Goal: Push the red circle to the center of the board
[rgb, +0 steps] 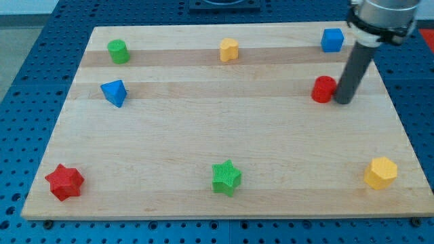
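Observation:
The red circle (323, 89) is a short red cylinder standing on the wooden board (217, 135) at the view's upper right. My dark rod comes down from the top right corner and my tip (343, 102) rests on the board right beside the red circle, on its right side, touching it or nearly so. The board's centre lies well to the left and below the red circle.
A blue cube (331, 40) sits above the red circle. A yellow block (229, 49) stands at the top middle, and a green cylinder (118, 51) and a blue triangle (114, 92) stand toward the upper left. A red star (64, 181), green star (226, 177) and yellow hexagon (380, 173) line the bottom.

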Action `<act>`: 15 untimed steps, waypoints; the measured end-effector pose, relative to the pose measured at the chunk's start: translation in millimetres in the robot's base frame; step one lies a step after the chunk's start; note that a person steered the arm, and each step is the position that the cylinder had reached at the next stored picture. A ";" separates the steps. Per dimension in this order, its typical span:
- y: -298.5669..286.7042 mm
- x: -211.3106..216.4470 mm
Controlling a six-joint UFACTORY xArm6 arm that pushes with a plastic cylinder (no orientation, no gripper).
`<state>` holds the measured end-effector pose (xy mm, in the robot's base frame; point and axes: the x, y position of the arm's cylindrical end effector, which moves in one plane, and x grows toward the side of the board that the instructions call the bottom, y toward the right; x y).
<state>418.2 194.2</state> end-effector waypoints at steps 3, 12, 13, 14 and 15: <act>-80.2 9.3; -25.7 -43.9; -38.3 -46.3; -52.0 -46.3; -76.4 -44.7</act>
<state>373.5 117.7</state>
